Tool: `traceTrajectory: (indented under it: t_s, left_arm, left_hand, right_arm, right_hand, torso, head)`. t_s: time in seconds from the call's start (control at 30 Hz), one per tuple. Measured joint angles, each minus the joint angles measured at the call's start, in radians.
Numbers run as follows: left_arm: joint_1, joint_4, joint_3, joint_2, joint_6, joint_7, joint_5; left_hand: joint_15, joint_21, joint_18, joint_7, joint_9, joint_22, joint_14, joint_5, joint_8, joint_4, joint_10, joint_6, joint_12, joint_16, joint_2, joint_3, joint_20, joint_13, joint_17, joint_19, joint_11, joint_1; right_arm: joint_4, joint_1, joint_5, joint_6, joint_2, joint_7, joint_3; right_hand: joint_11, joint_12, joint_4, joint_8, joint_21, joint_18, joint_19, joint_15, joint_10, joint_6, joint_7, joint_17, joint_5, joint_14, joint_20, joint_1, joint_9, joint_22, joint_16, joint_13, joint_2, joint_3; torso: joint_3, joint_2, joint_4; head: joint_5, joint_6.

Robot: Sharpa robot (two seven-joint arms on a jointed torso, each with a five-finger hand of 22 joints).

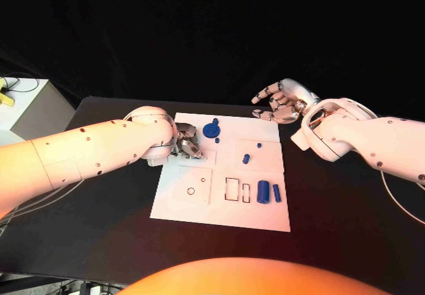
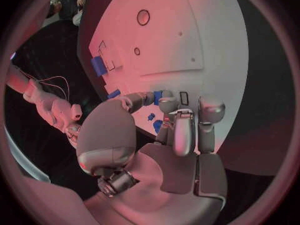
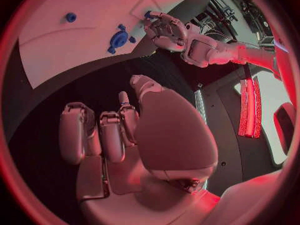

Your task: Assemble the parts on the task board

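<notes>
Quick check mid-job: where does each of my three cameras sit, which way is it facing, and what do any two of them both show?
Head view: on the robot's head, looking down at the task board; both arms enter, left hand, right hand.
Left wrist view: behind the left hand, facing the board.
Right wrist view: behind the right hand, facing the board's edge.
Shared: head and right wrist views both show the blue gear-like part.

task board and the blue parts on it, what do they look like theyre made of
The task board looks like a flat white plate, matte, likely plastic or painted sheet; it shows no glare and has crisp cut-out outlines. The blue parts, such as the round gear-like piece and the cylinder, look like moulded or printed plastic: uniform saturated colour, dull surface. Neither can be told for certain.
</notes>
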Motion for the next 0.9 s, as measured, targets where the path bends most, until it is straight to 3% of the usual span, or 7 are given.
traceTrajectory:
  t_s: [0.23,0.47,0.67,0.9]
  left_arm:
    - [-0.001,0.013,0.005,-0.017,-0.004,0.000,0.020]
    - [0.001,0.028,0.019,-0.033,0.010,-0.001,0.038]
    - [0.021,0.023,0.033,-0.038,0.052,-0.002,0.058]
    - [0.053,-0.019,0.042,-0.023,0.135,-0.006,0.096]
  left_hand:
    - [0.003,0.000,0.000,0.003,-0.004,0.000,0.003,0.000,-0.007,0.000,0.000,-0.004,0.000,0.000,0.007,0.000,0.000,-0.001,0.000,0.000,0.000,0.007]
    - [0.003,-0.004,0.000,0.003,-0.003,-0.006,0.003,0.000,-0.007,0.001,-0.005,-0.007,-0.005,-0.004,0.009,0.001,0.004,-0.006,0.000,-0.004,0.002,0.009]
    - [0.007,-0.008,0.000,0.003,-0.002,-0.013,0.000,-0.001,-0.007,0.001,-0.009,-0.006,-0.009,-0.004,0.009,0.001,0.003,-0.015,0.000,-0.011,0.005,0.009]
    - [0.007,-0.008,0.000,0.007,-0.002,-0.016,0.000,-0.003,-0.009,0.001,-0.012,-0.003,-0.010,-0.004,0.009,0.001,0.003,-0.020,0.000,-0.011,0.009,0.009]
  right_arm:
    - [-0.001,-0.001,0.000,0.002,0.000,0.000,0.000]
    - [-0.002,-0.001,0.000,0.003,-0.001,0.000,0.000]
    - [-0.003,-0.002,0.000,0.004,-0.001,0.000,0.000]
    - [-0.005,-0.003,0.000,0.005,0.001,0.000,0.000]
  right_hand:
    - [0.000,0.000,0.000,0.000,0.000,0.000,0.000,0.000,0.000,0.000,0.000,0.000,0.000,0.000,0.000,0.000,0.000,0.000,0.000,0.000,0.000,0.000]
    - [0.000,0.000,0.000,0.000,0.000,0.000,0.000,0.000,0.000,0.000,0.000,0.000,0.000,0.000,0.000,0.000,0.000,0.001,0.000,0.000,0.000,0.000]
    - [0.000,0.000,0.001,0.000,0.000,0.000,0.000,0.000,0.000,-0.001,0.001,0.000,0.000,0.000,0.000,0.000,0.000,0.001,0.000,0.000,0.000,0.001]
    - [0.000,0.000,0.001,0.000,0.000,0.000,0.000,0.000,0.000,-0.003,0.003,0.000,0.000,0.000,0.000,0.000,0.000,0.001,0.000,0.000,0.000,0.007]
  torso:
    - [0.0000,0.000,0.0006]
    - [0.0000,-0.001,0.0011]
    - [0.0003,-0.001,0.0006]
    - [0.0011,0.000,-0.0003]
  head:
    - [0.000,0.001]
    - [0.000,0.004]
    - [0.000,0.007]
    - [0.002,0.010]
